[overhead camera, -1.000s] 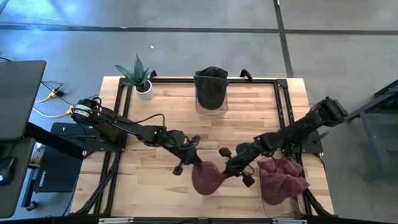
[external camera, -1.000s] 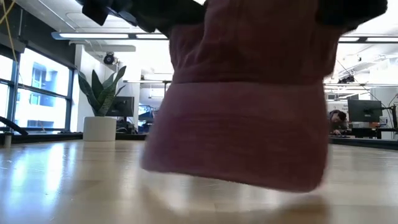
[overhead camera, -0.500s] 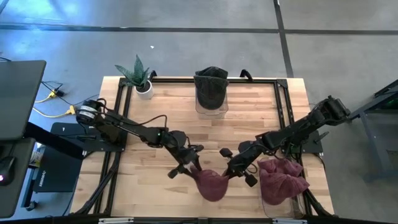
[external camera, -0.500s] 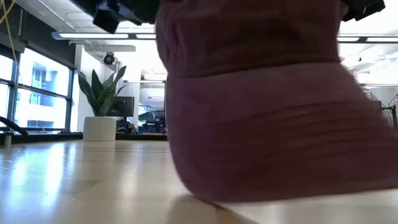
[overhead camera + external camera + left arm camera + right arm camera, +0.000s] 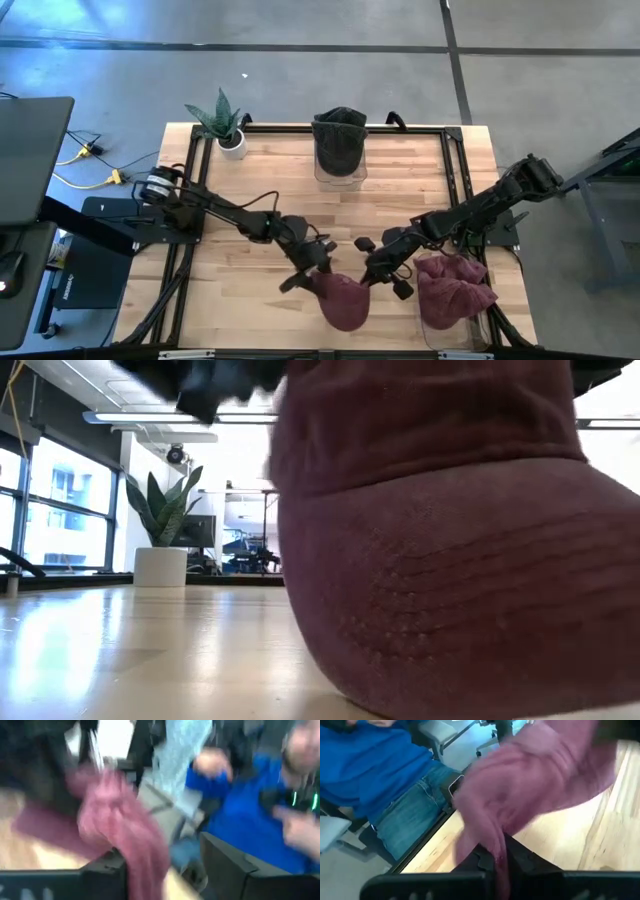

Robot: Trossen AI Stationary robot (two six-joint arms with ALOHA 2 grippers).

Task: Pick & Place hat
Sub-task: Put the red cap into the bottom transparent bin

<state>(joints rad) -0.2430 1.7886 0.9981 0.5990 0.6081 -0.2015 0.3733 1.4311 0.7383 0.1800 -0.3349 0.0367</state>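
Observation:
A maroon hat (image 5: 345, 302) hangs near the table's front edge, between my two grippers. In the low view its rounded brim (image 5: 450, 590) fills much of the picture and hangs above the wood. My left gripper (image 5: 312, 268) is at the hat's left side. Its fingers stand open in the left wrist view, with maroon cloth (image 5: 120, 820) between them. My right gripper (image 5: 378, 278) is at the hat's right side, shut on the hat. My left gripper has its fingers apart, and a fold of the hat's cloth (image 5: 142, 865) hangs against one finger (image 5: 107, 867). Blur keeps me from telling more of this contact. My right gripper pinches a fold of the hat's edge (image 5: 496, 851) between its two fingers, coming slanting down from the table's right. The rest of the hat (image 5: 535, 780) spreads beyond the fingers, and it hangs above the table.
A heap of more maroon hats (image 5: 455, 288) lies at the front right. A dark hat on a clear stand (image 5: 339, 146) is at the far middle, a potted plant (image 5: 224, 125) at the far left. A person in blue (image 5: 365, 765) sits just beyond the front edge.
My left gripper has gone toward the table's near edge and turned at the wrist. The hat has come with it toward the near edge. Its brim, hanging above the wood before, still hangs above the table. My right gripper has kept its hold.

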